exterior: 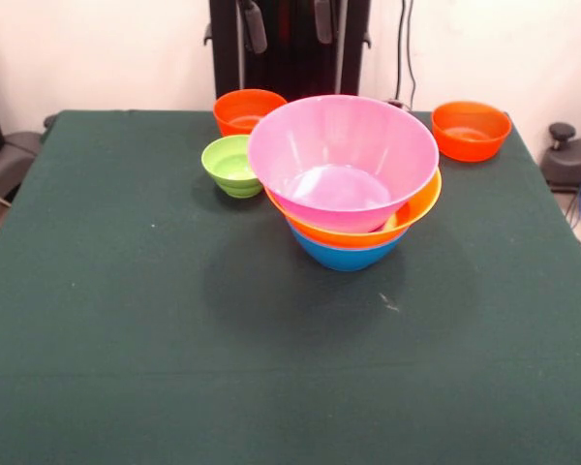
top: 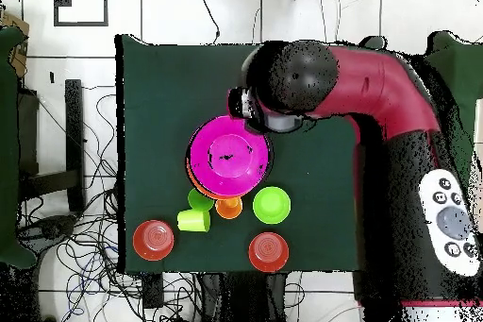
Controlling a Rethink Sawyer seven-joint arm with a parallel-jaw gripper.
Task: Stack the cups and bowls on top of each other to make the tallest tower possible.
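Overhead, the arm [top: 377,82] reaches across the table [top: 160,82], and its round black head covers the gripper, so I cannot tell there how the jaws stand. The gripper's two fingertips show at the top of the front view, before the pedestal [exterior: 289,44] at the far edge.

Right beside that black head, toward the robot's base, stands the tower [exterior: 349,184]: a pink bowl [exterior: 341,160] on top, nested in a yellow-orange bowl [exterior: 421,205], which sits in a blue bowl [exterior: 344,254] at the bottom. The pink one tilts a little in the front view.

Beyond the tower from the arm's head, near the base side of the table, the loose pieces lie. A green bowl [exterior: 231,165] rests just beside the tower, with an orange bowl [exterior: 244,109] close behind it. A second orange bowl [exterior: 471,129] sits well apart, at the table's corner. Overhead, three cups cluster against the tower's rim: a lime-yellow cup [top: 193,220] lying tipped, a green cup [top: 200,199] and an orange cup [top: 228,208].
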